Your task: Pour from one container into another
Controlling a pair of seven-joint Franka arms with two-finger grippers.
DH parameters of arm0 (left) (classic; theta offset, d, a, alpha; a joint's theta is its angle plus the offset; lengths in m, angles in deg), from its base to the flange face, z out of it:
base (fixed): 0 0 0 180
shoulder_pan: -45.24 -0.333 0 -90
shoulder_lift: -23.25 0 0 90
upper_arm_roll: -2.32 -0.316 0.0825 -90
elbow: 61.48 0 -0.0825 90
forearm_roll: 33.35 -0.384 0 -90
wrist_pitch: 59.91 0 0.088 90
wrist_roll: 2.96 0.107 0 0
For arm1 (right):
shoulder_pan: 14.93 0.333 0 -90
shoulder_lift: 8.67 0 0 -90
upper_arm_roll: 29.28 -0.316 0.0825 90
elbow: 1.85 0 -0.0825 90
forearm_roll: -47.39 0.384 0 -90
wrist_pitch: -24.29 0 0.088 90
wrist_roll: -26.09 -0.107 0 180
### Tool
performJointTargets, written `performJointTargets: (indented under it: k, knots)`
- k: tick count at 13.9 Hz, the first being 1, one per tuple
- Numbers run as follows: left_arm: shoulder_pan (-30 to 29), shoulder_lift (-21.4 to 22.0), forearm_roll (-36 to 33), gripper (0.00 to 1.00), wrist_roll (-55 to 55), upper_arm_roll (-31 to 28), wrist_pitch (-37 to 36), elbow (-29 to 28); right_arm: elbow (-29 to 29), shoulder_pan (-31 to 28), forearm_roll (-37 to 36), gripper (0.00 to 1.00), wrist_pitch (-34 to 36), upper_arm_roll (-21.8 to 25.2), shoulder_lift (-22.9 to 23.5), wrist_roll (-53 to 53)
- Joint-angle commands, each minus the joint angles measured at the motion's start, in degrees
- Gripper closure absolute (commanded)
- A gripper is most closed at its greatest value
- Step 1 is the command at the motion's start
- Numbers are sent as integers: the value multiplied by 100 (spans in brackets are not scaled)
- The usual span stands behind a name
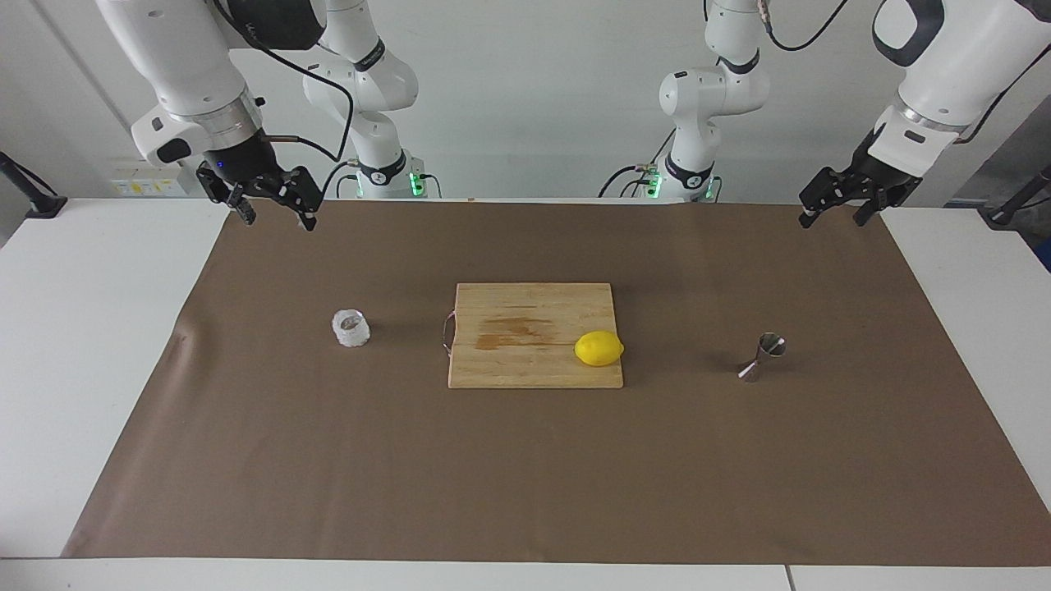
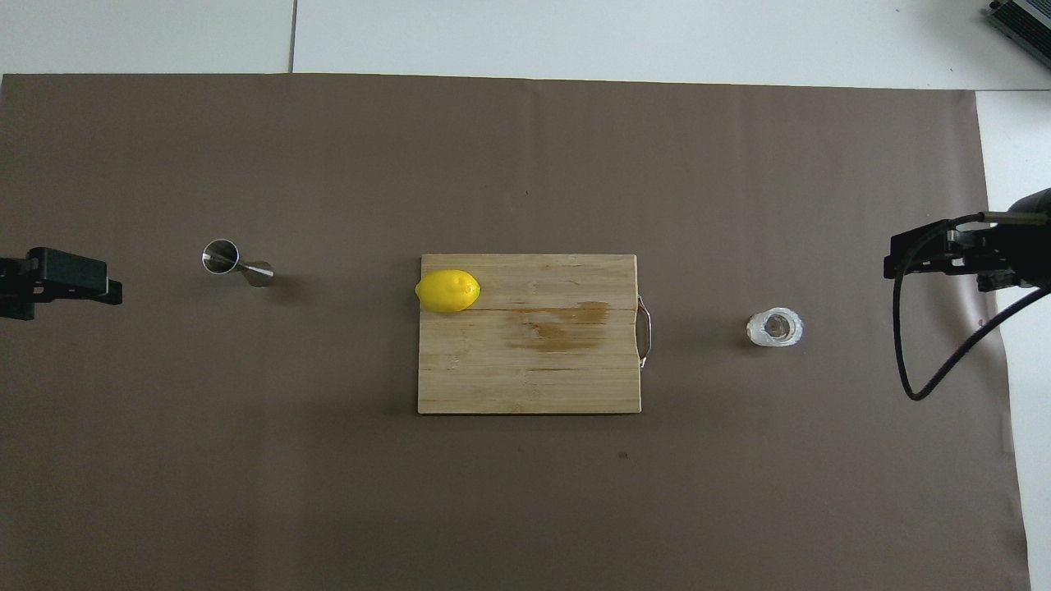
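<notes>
On the brown mat [image 1: 525,460] mid-table sits the cutting board [image 1: 525,361] with lemon [image 1: 598,348], glass cup [image 1: 351,328] toward the right arm's edge, jigger [image 1: 764,356] toward the left arm's, and right gripper [image 1: 273,209] and left gripper [image 1: 833,211] wide open, empty, over the mat's two sides.

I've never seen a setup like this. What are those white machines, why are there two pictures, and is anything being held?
Those are two robot arms, each ending in a two-finger gripper. One picture faces them across the table; the other looks down from above their end. The left gripper and right gripper both hang open and empty above the brown mat. A wooden cutting board lies mid-table with a lemon on it. A textured glass cup stands toward the right arm's end, a steel jigger toward the left arm's end. Nothing is held.
</notes>
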Motion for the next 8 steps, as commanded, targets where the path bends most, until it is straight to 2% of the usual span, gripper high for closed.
performJointTargets:
  k: [1,3,5,8]
  knots:
    - [-289,-320,597,0,-549,20,54,-82,149,-19,9,0,-41,3,-125,-34]
    - [-421,-706,695,0,-639,29,-104,-91,149,-19,9,0,-41,3,-125,-34]
    - [-631,-1023,1080,0,-883,29,-184,-82,149,-19,9,0,-41,3,-125,-34]
    - [-965,-1340,1625,0,-1918,29,-736,-21,149,-19,9,0,-41,3,-125,-42]
